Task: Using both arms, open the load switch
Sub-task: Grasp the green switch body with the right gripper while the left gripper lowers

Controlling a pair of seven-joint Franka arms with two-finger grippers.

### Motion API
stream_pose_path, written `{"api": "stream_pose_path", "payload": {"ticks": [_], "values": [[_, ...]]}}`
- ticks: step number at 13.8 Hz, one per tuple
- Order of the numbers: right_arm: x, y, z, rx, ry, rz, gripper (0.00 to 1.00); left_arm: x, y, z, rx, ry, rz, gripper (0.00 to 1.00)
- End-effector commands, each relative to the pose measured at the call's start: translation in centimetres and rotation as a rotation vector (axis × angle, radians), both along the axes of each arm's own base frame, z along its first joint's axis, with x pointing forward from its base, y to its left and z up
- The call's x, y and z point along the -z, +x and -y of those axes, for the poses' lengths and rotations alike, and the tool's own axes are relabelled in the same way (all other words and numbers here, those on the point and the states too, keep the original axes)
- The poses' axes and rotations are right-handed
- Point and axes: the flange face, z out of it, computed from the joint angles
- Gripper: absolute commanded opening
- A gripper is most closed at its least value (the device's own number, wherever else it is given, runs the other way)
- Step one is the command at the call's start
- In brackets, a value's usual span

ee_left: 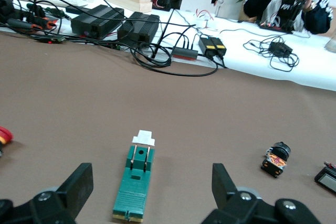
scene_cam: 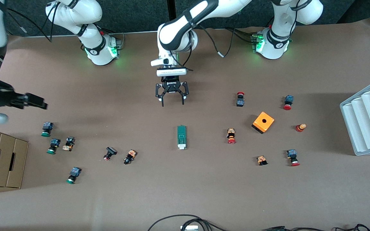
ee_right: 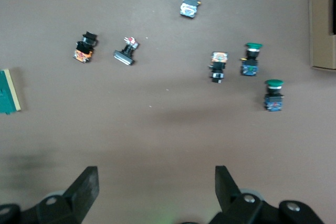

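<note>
Nothing of the task looks done yet: the load switch lies untouched and closed at the middle of the table, white end toward the front camera. The left gripper hovers over bare table just short of it, jaws wide, holding nothing. The right gripper hangs spread and empty near the right arm's end, over bare table beside the green-capped push buttons.

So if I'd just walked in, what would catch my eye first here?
Probably the left gripper, hanging open over the bare middle of the table, with the green load switch lying flat nearer the front camera. Next, the orange cube among small red-capped buttons toward the left arm's end. The right gripper hangs open above the green-capped buttons at the right arm's end.
</note>
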Motion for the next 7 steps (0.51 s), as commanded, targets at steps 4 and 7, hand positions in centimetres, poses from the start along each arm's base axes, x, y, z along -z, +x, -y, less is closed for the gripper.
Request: {"api": "stream_pose_path", "payload": {"ticks": [4,7], "values": [[4.8,7.9,-7.5,0.250,0.072,-0.058,0.99,6.5,0.5,-0.9,-0.014,0.031,0.105,1.00],[7.7,9.7,-13.8,0.455,0.089,-0.091,0.98,10.2,1.4,-1.5,0.013,0.012,0.205,1.00]]}}
